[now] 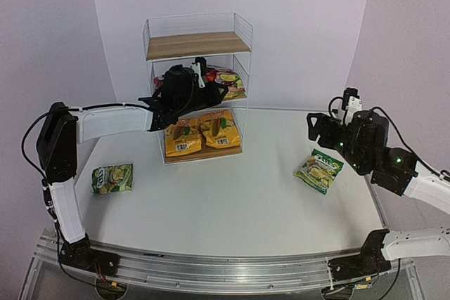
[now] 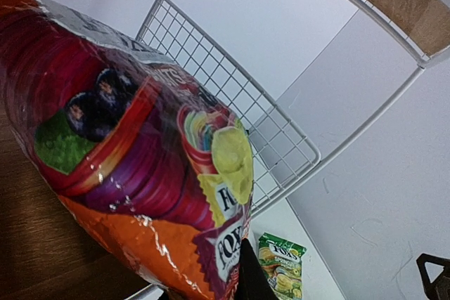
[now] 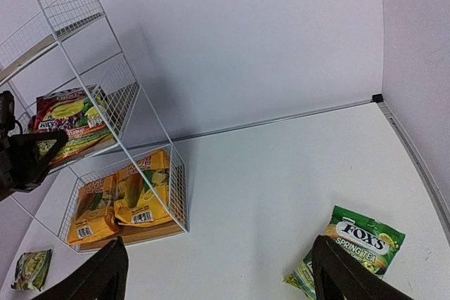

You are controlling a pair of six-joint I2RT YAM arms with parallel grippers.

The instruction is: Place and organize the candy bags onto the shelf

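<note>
We clench a red bag (image 2: 126, 166) in the left fingers (image 2: 247, 275) at the shelf's (image 1: 197, 45) middle tier; our right fingers (image 3: 334, 275) hang released, a green bag (image 3: 358, 247) beside one, right of the shelf.

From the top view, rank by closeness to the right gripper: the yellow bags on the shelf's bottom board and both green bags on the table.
1. Right green bag, beside the right gripper.
2. Yellow bags, centre, bottom board.
3. Left green bag, far left.
</note>
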